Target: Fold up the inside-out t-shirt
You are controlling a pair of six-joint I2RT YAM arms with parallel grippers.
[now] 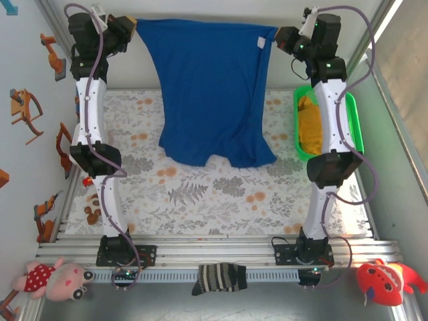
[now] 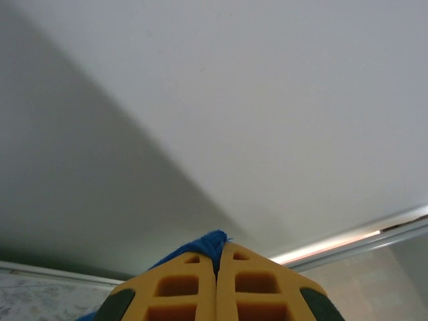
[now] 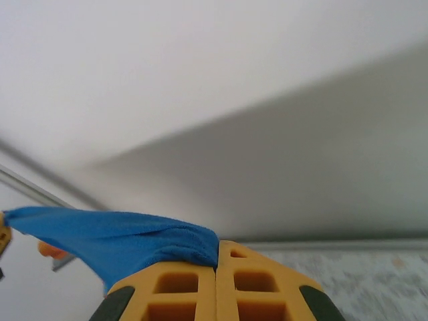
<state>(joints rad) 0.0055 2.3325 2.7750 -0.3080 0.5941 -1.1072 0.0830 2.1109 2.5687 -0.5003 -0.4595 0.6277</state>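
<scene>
At the far left of the near rail sits a pink plush doll (image 1: 57, 277) in a red dotted dress. Above it in the top view, the left arm reaches to the far left corner of the table. The left gripper (image 1: 129, 31) is clamped on the upper left corner of the inside-out t-shirt (image 1: 210, 100). In the left wrist view its yellow fingers (image 2: 177, 287) are pressed together, and a small tuft of blue cloth (image 2: 200, 244) pokes out between their tips, with the pale back wall beyond.

The royal-blue t-shirt is stretched between the two grippers along the far edge, its hem pulled nearly straight. The body hangs toward the camera, and its collar and sleeve end hangs over the floral table cover (image 1: 200, 197) around the middle. A small white patch (image 1: 261, 42) near the shirt's upper right corner may be a label, but it is too small to read. A dark striped sock (image 1: 219, 278) lies on the near rail between the arm bases.

The right gripper (image 1: 284, 37) pinches the shirt's upper right corner. In the right wrist view its fingers (image 3: 177, 291) are closed, and a band of blue cloth (image 3: 114, 237) runs off to the left from their tips. Beside the right arm stands a green basket (image 1: 355, 127) holding a mustard-yellow garment (image 1: 309, 124). A red plush toy (image 1: 381, 281) lies at the near right corner.
</scene>
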